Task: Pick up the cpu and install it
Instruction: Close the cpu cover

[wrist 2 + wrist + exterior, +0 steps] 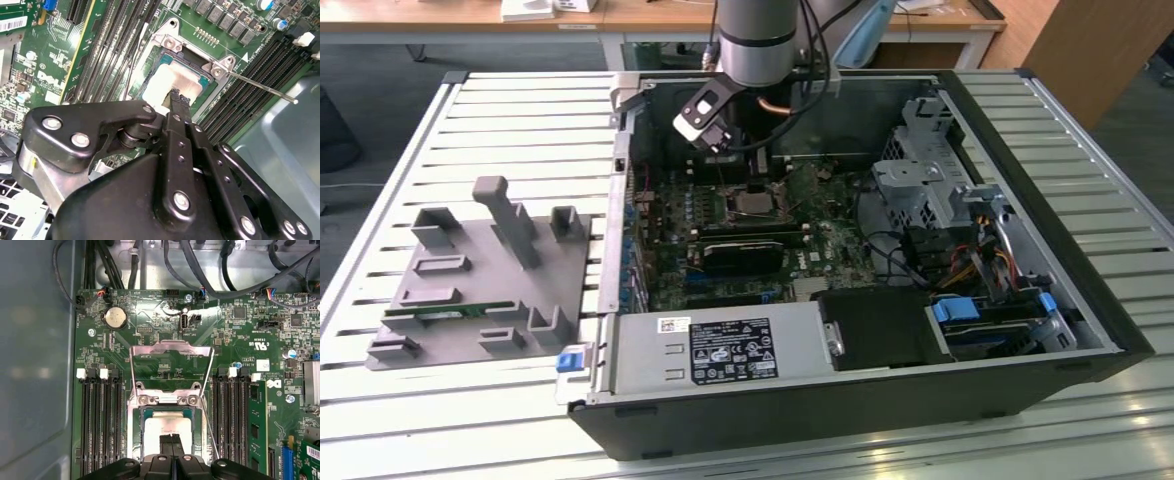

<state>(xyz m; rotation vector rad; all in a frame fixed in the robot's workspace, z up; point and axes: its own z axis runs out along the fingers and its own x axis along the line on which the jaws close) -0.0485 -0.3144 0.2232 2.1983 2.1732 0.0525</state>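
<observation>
Claw (170, 438) closed | tips over cpu (159, 423) | cpu in socket (165, 399)

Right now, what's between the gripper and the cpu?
Nothing: in both wrist views the shut gripper sits directly over the cpu, with no gap showing between them.

Small-print sticker (731, 352) on power supply (647, 352); white markings on motherboard (150, 312).
</observation>
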